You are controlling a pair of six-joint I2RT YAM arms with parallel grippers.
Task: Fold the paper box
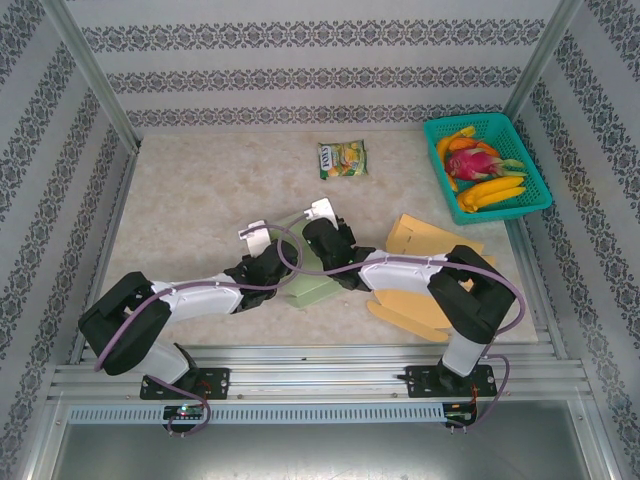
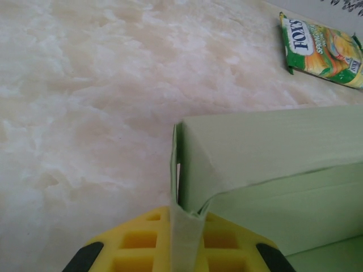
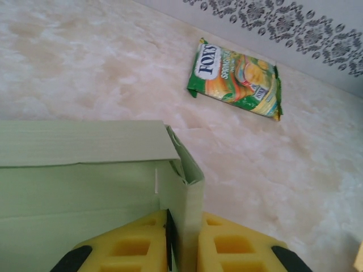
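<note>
**Paper box.** The green paper box (image 1: 316, 291) lies on the tabletop (image 1: 195, 190) close to the near edge, about midway between the left and right edges. It sits between the 2 hands. In the left wrist view its top panel is folded over, with a crease running along the near side. In the right wrist view the top panel ends at an upright end wall, and the interior beneath it is visible.

**Left hand.** The left hand (image 2: 185, 241) meets the box at its left end. Its yellow pads (image 2: 142, 246) are closed on a thin green flap that stands on edge between them. No gap is visible on either side of the flap.

**Right hand.** The right hand (image 3: 184, 241) meets the box at its right end. Its 2 yellow pads (image 3: 232, 243) sit on either side of the upright end wall, 1 inside the box and 1 outside, but do not both press against the card. The hand is part open around that wall.

**Other items.** A green candy packet (image 1: 343, 159) lies flat near the far edge, well apart from the box. A teal basket (image 1: 470, 122) holding fruit (image 1: 482, 172) occupies the far right corner. Flat tan and yellow cardboard sheets (image 1: 425, 238) lie along the right side of the tabletop, partly under the right arm.
</note>
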